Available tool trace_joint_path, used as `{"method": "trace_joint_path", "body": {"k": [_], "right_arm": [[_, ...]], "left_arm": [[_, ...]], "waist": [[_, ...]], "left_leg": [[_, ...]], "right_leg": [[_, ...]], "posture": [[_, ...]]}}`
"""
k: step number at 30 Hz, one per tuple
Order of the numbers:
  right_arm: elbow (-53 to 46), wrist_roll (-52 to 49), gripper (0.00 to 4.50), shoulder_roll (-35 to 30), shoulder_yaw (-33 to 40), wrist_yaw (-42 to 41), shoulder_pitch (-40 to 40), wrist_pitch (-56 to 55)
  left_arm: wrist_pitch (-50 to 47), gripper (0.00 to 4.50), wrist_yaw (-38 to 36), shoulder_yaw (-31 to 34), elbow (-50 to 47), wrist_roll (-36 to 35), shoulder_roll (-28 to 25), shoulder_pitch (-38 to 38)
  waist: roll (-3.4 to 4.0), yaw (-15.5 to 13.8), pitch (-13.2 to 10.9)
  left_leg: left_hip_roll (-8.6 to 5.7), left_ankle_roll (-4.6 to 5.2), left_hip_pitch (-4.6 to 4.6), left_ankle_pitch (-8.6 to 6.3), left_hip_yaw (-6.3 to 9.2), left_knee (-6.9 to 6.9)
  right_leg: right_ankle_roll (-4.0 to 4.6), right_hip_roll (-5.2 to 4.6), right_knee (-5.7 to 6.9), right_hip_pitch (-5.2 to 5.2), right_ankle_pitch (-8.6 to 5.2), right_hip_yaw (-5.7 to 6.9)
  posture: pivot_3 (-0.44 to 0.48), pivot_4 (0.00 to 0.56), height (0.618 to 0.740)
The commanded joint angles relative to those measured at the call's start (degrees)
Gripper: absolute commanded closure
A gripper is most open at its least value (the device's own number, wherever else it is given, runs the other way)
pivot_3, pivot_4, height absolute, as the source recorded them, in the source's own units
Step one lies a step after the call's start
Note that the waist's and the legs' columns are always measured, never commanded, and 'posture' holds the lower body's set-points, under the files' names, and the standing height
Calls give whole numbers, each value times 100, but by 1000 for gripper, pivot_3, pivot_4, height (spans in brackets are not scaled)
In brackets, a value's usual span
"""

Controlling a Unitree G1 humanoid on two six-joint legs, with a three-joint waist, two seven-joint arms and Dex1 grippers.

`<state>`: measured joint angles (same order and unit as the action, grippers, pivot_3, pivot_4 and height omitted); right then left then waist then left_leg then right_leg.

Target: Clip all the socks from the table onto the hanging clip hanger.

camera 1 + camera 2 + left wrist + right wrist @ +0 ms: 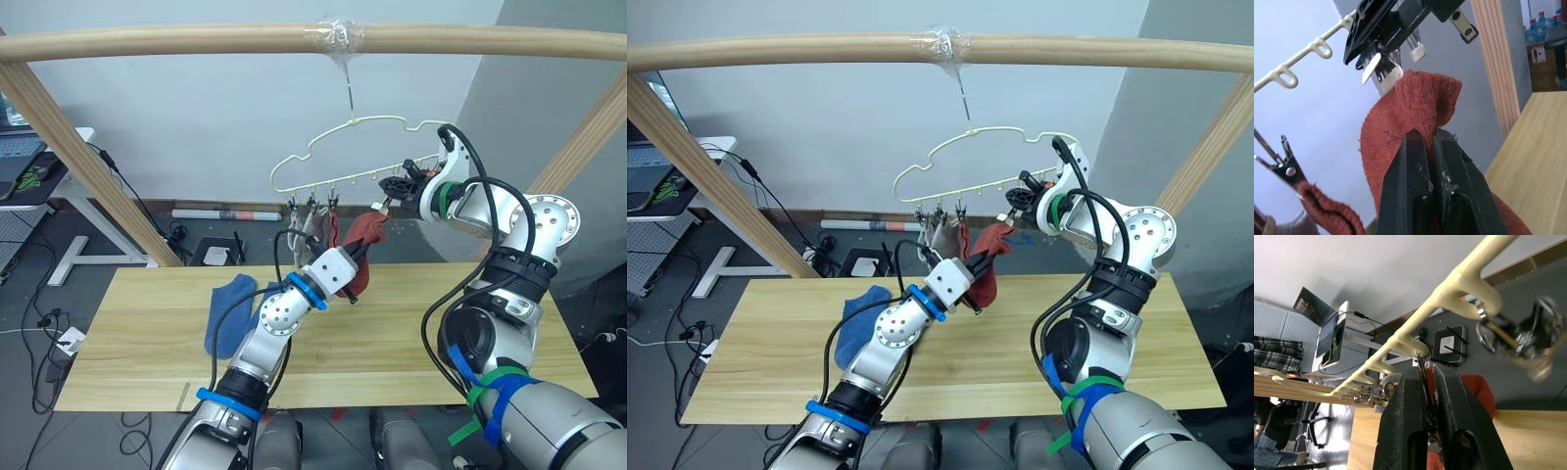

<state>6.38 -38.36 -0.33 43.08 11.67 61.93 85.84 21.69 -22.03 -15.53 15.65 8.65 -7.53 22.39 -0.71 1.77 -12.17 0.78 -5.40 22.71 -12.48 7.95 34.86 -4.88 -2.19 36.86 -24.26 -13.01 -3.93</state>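
My left gripper [356,258] is shut on a rust-red sock [370,233] and holds it up just under the pale-yellow clip hanger [343,137]. The sock's top edge [1422,93] touches a metal clip [1385,72] on the hanger's bar. My right gripper [396,186] is shut on that clip [1422,374], pinching it from the right. Two light grey socks [310,227] and a second rust-red sock [333,227] hang clipped at the bar's left end. Two blue socks [231,313] lie in a heap on the left of the table [147,352].
The hanger hangs by its hook from a taped round wooden pole [196,41] with slanted side poles [88,166]. Another clip [1518,335] hangs further along the bar. A desk with a laptop [24,162] stands at the far left, with cables on the floor behind the table.
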Motion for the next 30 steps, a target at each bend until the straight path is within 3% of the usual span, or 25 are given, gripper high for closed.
{"method": "trace_joint_path", "body": {"k": [1,20,21,30], "right_arm": [[-45,121,4500,-133,72,109,-17,27],[-423,89,4500,189,186,105,-92,385],[-429,94,3775,177,169,84,-98,370],[-1051,-30,576,106,111,-187,-205,607]], "left_arm": [[82,4486,-9,56,-406,-128,0,-27],[45,4486,174,56,-199,-42,174,251],[48,4500,178,53,-191,-45,172,257],[22,4500,291,60,-157,53,121,259]], "waist": [[0,-1,0],[1,7,0],[1,8,0],[5,27,-3]], "left_leg": [[0,0,0,0,0,0],[0,0,1,0,0,0],[0,0,2,0,0,0],[0,0,12,0,0,-3]], "right_leg": [[0,0,0,0,0,0],[0,0,0,-2,0,1],[0,0,0,-2,0,1],[0,1,1,-15,0,0]], "posture": [[-5,193,740],[1,190,740],[1,190,740],[7,176,740]]}}
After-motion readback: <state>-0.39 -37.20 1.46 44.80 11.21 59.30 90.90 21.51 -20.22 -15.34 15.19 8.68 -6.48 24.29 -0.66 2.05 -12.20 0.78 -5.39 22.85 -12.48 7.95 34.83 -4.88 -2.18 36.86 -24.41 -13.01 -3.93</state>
